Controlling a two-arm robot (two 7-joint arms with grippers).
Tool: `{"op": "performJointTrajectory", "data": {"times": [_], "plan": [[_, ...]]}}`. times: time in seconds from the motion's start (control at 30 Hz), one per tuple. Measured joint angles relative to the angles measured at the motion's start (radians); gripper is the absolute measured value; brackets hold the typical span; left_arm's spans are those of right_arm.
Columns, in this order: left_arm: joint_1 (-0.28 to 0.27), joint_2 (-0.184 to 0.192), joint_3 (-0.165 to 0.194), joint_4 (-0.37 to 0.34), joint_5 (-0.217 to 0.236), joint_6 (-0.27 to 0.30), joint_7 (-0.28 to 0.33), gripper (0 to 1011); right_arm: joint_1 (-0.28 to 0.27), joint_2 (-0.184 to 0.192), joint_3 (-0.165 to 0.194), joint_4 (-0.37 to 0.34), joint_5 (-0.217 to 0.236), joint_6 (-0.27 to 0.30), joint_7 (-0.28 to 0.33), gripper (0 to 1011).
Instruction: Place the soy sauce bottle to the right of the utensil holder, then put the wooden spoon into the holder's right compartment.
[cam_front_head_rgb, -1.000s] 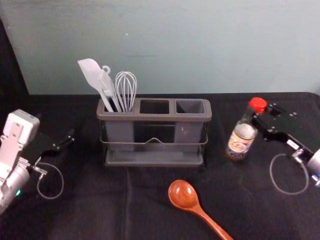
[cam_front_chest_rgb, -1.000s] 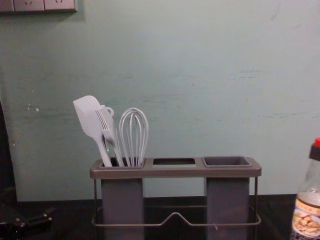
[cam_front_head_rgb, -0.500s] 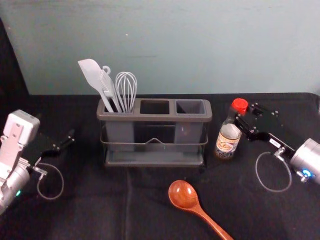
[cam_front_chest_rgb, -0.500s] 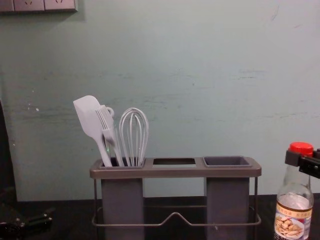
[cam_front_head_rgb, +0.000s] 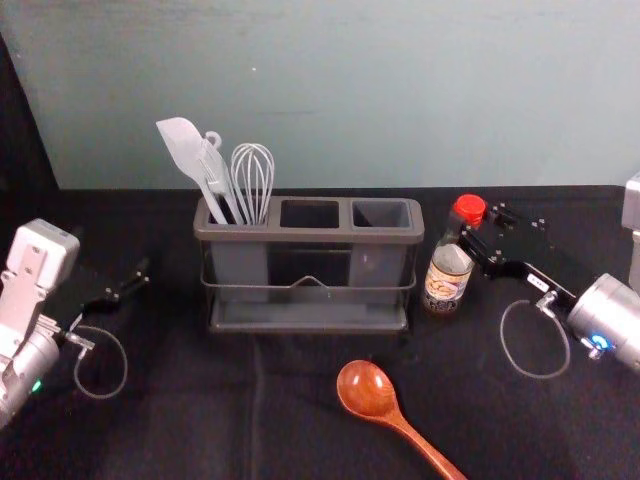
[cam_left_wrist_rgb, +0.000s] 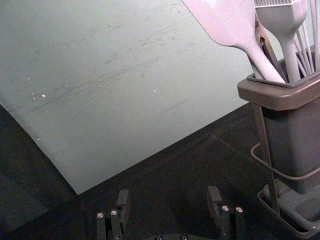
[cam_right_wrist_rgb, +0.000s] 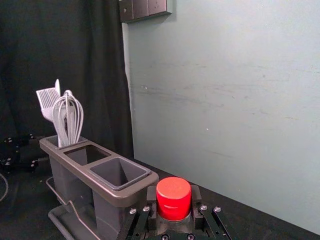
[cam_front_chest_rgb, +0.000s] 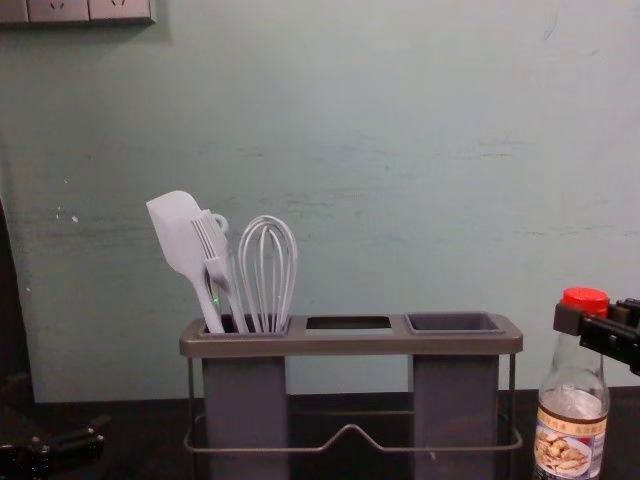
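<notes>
- Step in hand, as judged: placing the soy sauce bottle (cam_front_head_rgb: 445, 272), gripped near its top by the right hand (cam_right_wrist_rgb: 173, 196), just right of the utensil holder (cam_front_head_rgb: 309, 238).
- Next, as judged: confirm steady footing, release.
- Left hand (cam_left_wrist_rgb: 168, 194): idle at left, set wide.
- Left compartment (cam_front_chest_rgb: 245, 400): spatula (cam_front_chest_rgb: 180, 238), brush (cam_front_chest_rgb: 212, 245), whisk (cam_front_chest_rgb: 268, 270). Right compartment (cam_front_chest_rgb: 455, 400): no utensils seen.
- Wooden spoon (cam_front_head_rgb: 368, 390): on tabletop (cam_front_head_rgb: 170, 430), before holder.
</notes>
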Motion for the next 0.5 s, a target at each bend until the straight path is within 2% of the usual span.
{"op": "performJointTrajectory", "data": {"times": [0.5], "plan": [[0.000, 0.000, 0.000, 0.000, 0.000, 0.000, 0.000, 1011, 0.007, -0.006, 0.004, 0.020, -0.015, -0.001, -0.006, 382]]}}
